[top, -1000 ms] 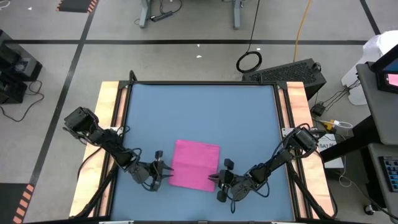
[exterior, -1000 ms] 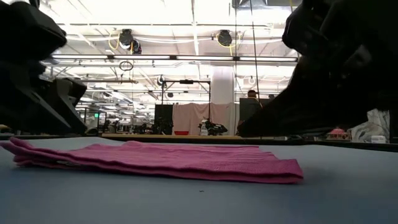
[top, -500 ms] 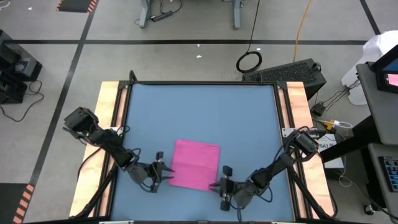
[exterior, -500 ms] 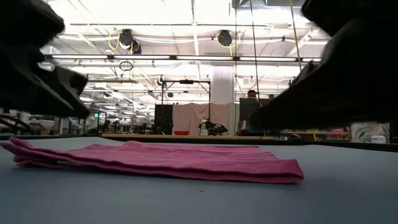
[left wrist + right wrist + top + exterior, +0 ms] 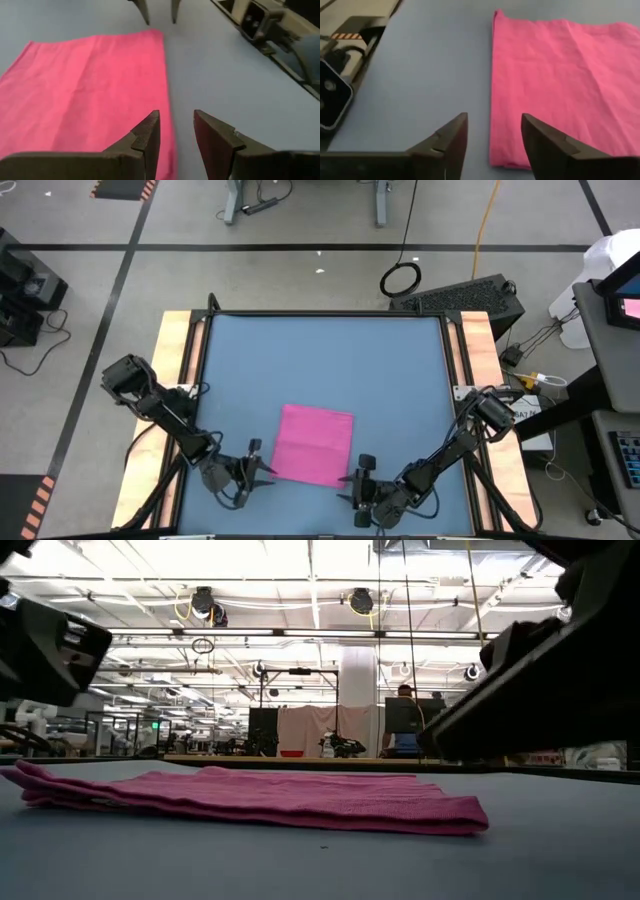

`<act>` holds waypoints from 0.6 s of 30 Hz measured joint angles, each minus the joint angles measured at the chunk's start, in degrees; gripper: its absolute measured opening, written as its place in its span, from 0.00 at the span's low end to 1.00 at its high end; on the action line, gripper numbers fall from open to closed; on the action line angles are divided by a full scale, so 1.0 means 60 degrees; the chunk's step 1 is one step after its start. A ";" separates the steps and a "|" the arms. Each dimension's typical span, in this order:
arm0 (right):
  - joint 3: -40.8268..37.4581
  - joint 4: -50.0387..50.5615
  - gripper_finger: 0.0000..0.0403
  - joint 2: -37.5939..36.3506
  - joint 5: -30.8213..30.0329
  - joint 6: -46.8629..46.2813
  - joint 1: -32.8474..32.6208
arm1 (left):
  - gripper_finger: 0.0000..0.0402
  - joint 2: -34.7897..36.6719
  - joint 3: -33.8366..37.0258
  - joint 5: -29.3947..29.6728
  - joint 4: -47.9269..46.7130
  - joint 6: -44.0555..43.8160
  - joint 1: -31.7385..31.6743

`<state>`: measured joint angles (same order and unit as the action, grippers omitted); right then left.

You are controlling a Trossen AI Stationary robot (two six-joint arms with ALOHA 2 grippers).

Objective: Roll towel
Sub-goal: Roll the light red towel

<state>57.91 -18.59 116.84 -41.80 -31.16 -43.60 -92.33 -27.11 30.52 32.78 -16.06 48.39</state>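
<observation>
The magenta towel (image 5: 315, 443) lies flat on the blue tabletop (image 5: 320, 360) toward the near edge. It is folded into a small rectangle, and the low view shows its layers (image 5: 250, 800) at the left end. My left gripper (image 5: 262, 469) is open beside the towel's near left corner, and its fingers (image 5: 150, 131) frame that edge of the towel (image 5: 85, 85). My right gripper (image 5: 347, 483) is open just off the near right corner, looking along that edge of the towel (image 5: 555, 80). Neither touches the cloth.
Wooden rails (image 5: 178, 380) (image 5: 478, 345) line the table's left and right sides. The far half of the blue top is bare. Each arm's base block shows at the table's side (image 5: 257, 20) (image 5: 332, 95). Dark arm shapes (image 5: 540, 690) hang over the low view.
Both grippers have drawn back from the towel toward the table's near edge. The right one stood at the near right corner and is now clear of it. The towel lies as before.
</observation>
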 joint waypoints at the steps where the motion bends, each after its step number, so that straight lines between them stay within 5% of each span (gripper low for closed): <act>1: 0.0033 -0.0007 0.44 0.0000 -0.0041 -0.0030 -0.0003 | 0.33 -0.0042 -0.0042 -0.0001 0.0016 -0.0006 0.0039; 10: 0.0047 0.0479 0.49 -0.0004 -0.0129 -0.1337 -0.0065 | 0.53 -0.0694 -0.0077 0.0710 0.0276 -0.0251 0.0217; 18: 0.0044 0.0366 0.50 0.0560 -0.0174 -0.0673 -0.0165 | 0.56 -0.1542 -0.0373 0.0714 0.0637 -0.0157 0.0396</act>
<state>58.18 -16.40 120.19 -42.84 -35.20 -44.59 -101.59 -29.35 34.81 36.60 -17.01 50.76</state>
